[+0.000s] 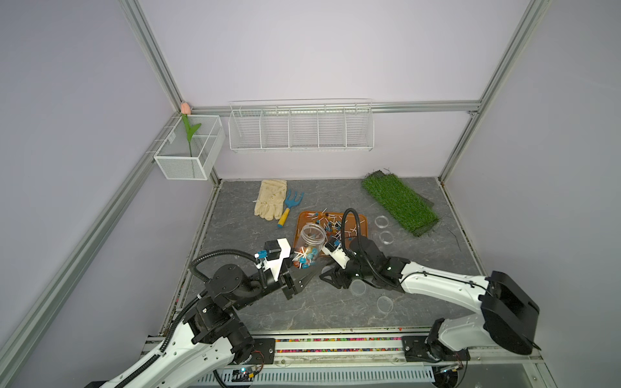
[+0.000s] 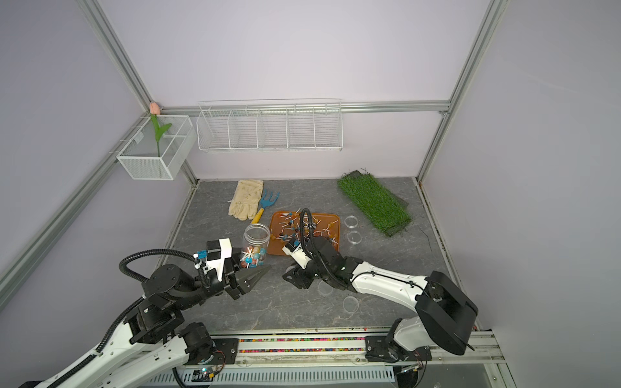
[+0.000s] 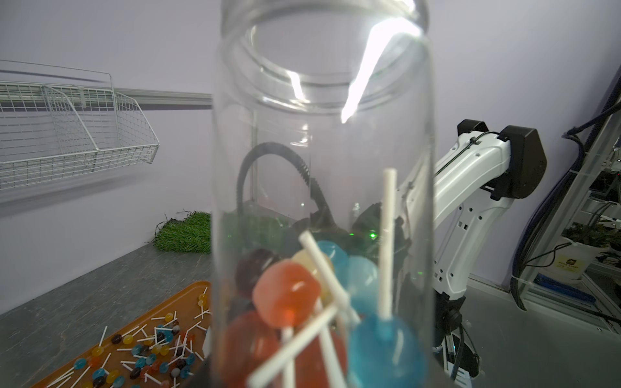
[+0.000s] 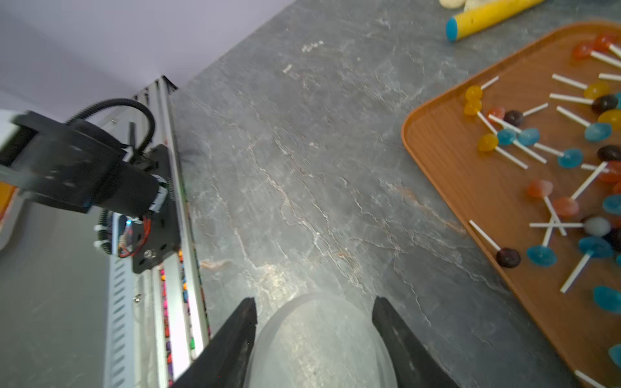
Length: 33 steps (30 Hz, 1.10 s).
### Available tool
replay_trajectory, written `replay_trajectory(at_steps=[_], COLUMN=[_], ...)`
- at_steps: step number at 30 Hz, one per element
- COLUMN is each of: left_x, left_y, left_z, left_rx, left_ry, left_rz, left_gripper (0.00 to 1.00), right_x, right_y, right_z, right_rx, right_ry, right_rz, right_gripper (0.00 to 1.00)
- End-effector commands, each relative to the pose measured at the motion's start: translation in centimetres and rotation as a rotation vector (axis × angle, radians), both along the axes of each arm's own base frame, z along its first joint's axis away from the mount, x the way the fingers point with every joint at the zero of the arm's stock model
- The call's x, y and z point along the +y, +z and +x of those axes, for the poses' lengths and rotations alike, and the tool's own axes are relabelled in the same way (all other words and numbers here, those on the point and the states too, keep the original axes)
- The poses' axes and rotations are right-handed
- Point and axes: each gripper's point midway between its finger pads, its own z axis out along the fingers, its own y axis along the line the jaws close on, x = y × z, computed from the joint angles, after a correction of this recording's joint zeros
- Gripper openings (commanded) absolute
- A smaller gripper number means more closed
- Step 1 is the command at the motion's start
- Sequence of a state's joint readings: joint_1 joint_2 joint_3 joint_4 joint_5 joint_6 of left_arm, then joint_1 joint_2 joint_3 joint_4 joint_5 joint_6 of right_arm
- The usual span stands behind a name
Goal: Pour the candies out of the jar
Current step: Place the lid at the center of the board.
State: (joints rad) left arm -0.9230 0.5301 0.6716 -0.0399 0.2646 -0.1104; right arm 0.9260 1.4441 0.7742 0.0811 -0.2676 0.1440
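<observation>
On the table [image 1: 336, 312], taking the back wall as twelve o'clock, we see the tray [image 1: 304, 221] near the middle. Many candies [image 1: 331, 223] lie scattered across it, sticks pointing every way.

At the tray's eight o'clock edge the left gripper [image 1: 304, 268] holds the jar [image 1: 311, 240], its jaws closed on the lower part. The jar stands roughly mouth-up with no cap on it. In both top views a cluster of candies [image 2: 252, 258] sits at its bottom, so the jar is not empty. In the left wrist view the jar [image 3: 319, 188] fills the middle of the picture. Orange, blue, dark and pale heads [image 3: 289, 295] are piled at its base, and the tray [image 3: 188, 299] shows beside it.

At the tray's six o'clock the right gripper [image 1: 331, 273] hangs low over the table. In the right wrist view its jaws [image 4: 316, 309] stand about half apart around a clear lid [image 4: 319, 342], whose edges meet both fingers. The tray [image 4: 453, 188] lies off to one side there.

At the tray's eleven o'clock lie a glove [image 1: 270, 200] and a fork [image 1: 292, 201], just beside each other. A turf mat [image 1: 400, 203] lies at two o'clock. Two clear discs [image 1: 383, 228] sit at three o'clock, between tray and turf. Two more [image 1: 384, 304] lie at five o'clock, by the right arm.
</observation>
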Motion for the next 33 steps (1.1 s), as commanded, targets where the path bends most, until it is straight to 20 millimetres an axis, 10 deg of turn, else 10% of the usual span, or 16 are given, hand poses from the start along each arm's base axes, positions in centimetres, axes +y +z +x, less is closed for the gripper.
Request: replay_trajectory(at_steps=[1,11,20,28,33], left_x=[0.6,-0.3,-0.7,-0.7,-0.6], left_y=[2.3,2.0,1.3,0.7,0.2], left_z=[-0.3,0.0,0.4,0.9,1.9], left_rx=[-0.049,-0.035,-0.03,-0.007,0.035], left_ry=[0.012,-0.012,-0.007,0.019,0.066], left_rz=[-0.041,-0.032,-0.018,-0.01,0.006], left_gripper=[0.45,0.45,0.45,0.45,0.45], right_x=[0.8,1.5,0.7,0.8,0.4], right_y=[-1.6,-8.4,-10.5,-7.3,-0.8], right_z=[1.0,1.1,1.4,1.8,2.2], right_rx=[-0.028,0.034,0.051,0.01,-0.063], right_ry=[-0.057,-0.085,-0.135,-0.147,-0.163], right_rz=[0.006,-0.108,-0.143,-0.113,-0.033], right_gripper=[0.56,0.58,0.68,0.78,0.82])
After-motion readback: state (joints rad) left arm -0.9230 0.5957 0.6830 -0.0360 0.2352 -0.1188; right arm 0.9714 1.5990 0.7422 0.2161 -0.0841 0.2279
